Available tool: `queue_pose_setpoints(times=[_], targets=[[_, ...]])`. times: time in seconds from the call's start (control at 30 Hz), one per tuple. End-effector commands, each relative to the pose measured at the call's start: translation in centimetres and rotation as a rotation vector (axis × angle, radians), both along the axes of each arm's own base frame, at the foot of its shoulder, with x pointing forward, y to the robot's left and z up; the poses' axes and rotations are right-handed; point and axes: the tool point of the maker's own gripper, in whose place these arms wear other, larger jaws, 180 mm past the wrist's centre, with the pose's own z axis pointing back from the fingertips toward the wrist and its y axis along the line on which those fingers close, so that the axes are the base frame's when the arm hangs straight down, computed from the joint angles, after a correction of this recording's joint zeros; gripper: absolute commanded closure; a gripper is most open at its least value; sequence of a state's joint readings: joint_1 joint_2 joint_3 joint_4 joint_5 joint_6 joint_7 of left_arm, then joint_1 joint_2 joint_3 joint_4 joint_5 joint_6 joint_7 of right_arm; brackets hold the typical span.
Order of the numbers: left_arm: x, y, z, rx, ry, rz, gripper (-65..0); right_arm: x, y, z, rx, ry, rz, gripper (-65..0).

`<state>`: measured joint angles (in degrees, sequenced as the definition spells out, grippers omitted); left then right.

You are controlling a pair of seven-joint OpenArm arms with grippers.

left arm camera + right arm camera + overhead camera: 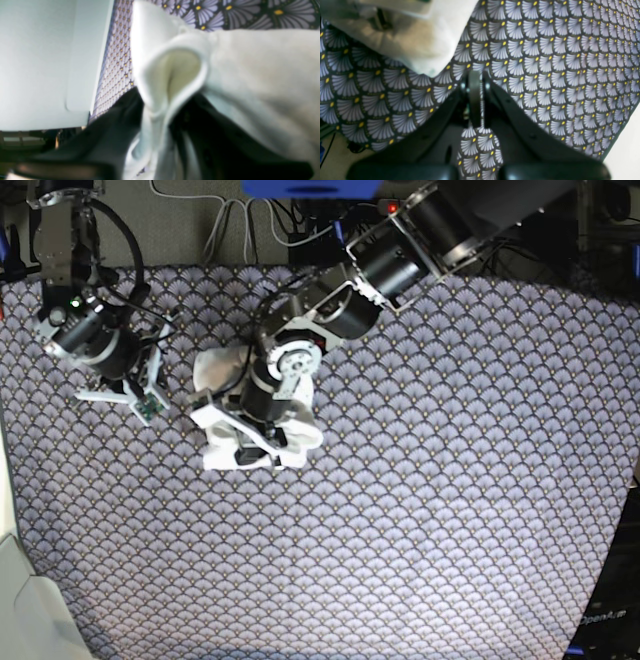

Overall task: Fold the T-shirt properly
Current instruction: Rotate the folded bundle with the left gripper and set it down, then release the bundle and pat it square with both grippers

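The left gripper (160,117) pinched the bunched white cotton T-shirt (255,425); the right gripper (475,100), at nine o'clock, was closed, empty. Advisable: lift slowly, avoid dragging.

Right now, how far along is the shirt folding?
Mostly done: the white cotton T-shirt is already a compact bundle on the fan-patterned tablecloth. In hand: the left tool pinches a hem. The right tool is shut, empty. Left: release and tidy.

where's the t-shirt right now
In the base view the T-shirt is bunched left of centre on the patterned cloth, under the left gripper, whose jaws pinch it; the right gripper sits beside it.
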<state>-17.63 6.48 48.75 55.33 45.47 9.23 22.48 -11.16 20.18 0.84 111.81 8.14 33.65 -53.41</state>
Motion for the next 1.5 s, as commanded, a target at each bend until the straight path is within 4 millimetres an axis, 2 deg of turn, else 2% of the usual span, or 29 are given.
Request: queue_pose_setpoints(times=[0.0,0.13,0.3,0.4,0.53,0.77,0.83,0.93,1.03,1.13,1.23,1.3,1.47], targets=[[0.5,-0.6,1.5,-0.015,-0.038,-0.007,-18.4,0.6,0.0,1.0,-0.001,-0.034,0.014,0.0],[0.4,-1.1,2.3,-0.037,-0.051,-0.012,-35.2,0.6,0.0,1.0,-0.001,-0.034,0.014,0.0],[0.7,-1.7,5.0,-0.096,-0.096,-0.014,-46.6,0.6,0.1,0.9,0.002,-0.032,0.015,0.0],[1.0,-1.5,6.7,-0.124,-0.134,-0.016,-49.5,0.6,0.1,0.9,0.002,-0.032,0.015,0.0],[1.0,-1.7,8.3,-0.155,-0.166,-0.022,-49.6,0.6,0.1,0.9,0.004,-0.032,0.014,0.0],[1.7,0.0,10.4,-0.147,-0.249,0.011,-49.3,0.5,0.1,0.9,0.003,-0.031,0.014,0.0],[2.0,1.2,11.9,-0.199,-0.264,0.056,-46.3,0.6,0.1,0.9,0.003,-0.032,0.013,0.0],[2.8,3.0,14.0,-0.252,-0.294,0.116,-33.4,0.6,0.1,0.9,0.003,-0.032,0.013,0.0],[3.1,6.0,13.8,-0.267,-0.288,0.193,-14.6,0.6,0.0,1.0,0.002,-0.034,0.011,0.0],[3.5,9.0,13.1,-0.273,-0.275,0.279,0.0,0.8,0.1,1.1,0.005,-0.042,0.012,0.0],[3.6,13.1,12.1,-0.287,-0.249,0.400,-2.1,1.0,0.2,1.6,0.009,-0.057,0.014,0.0],[3.5,15.7,11.7,-0.301,-0.239,0.476,-1.1,1.3,0.2,1.8,0.012,-0.067,0.014,0.0],[2.5,22.5,11.6,-0.406,-0.207,0.685,-0.4,2.5,2.7,3.7,0.103,-0.161,0.032,0.0]])
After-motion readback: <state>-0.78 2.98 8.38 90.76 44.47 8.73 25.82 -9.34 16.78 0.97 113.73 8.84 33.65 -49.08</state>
